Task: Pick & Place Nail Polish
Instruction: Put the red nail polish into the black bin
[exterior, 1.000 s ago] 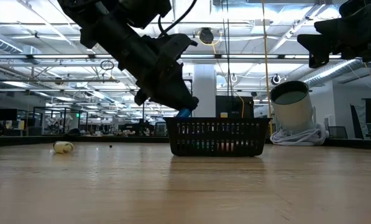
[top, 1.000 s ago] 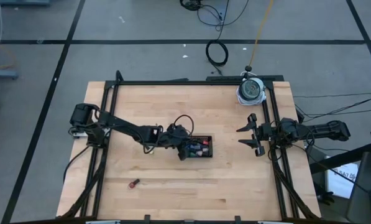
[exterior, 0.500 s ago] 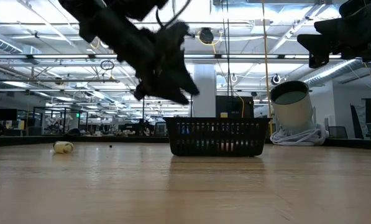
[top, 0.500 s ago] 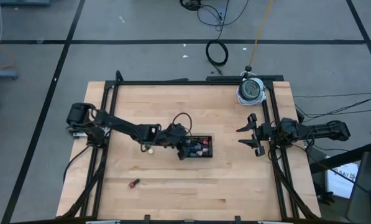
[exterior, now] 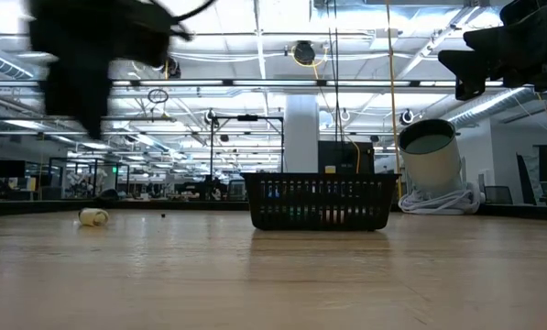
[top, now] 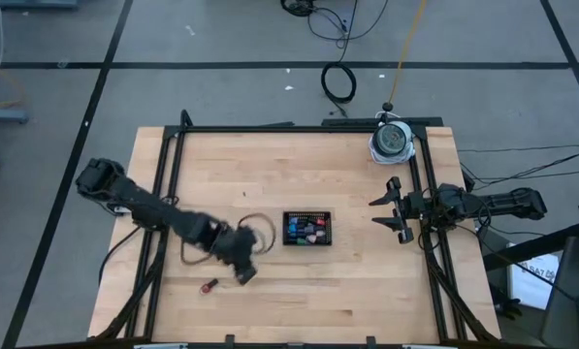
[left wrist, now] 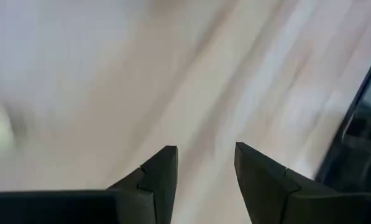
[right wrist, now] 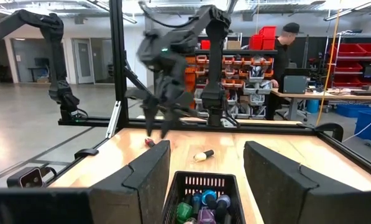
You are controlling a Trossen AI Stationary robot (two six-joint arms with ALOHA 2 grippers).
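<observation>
Glass-looking nail polish (top: 305, 229) bottles sit in black mesh tray (top: 306, 215); red stray bottle (top: 209, 286) lies on bench well left. Likely light, slick, breakable; grab by cap. Left gripper (top: 244, 273) fingers parted, empty, near stray; right gripper (top: 390, 210) fingers parted, right of tray.

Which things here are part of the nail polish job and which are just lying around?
Job:
- bottles in tray
- red bottle
- pale bottle
- tray
- left gripper, open, empty

Lying about:
- white can
- right gripper, waiting
</observation>
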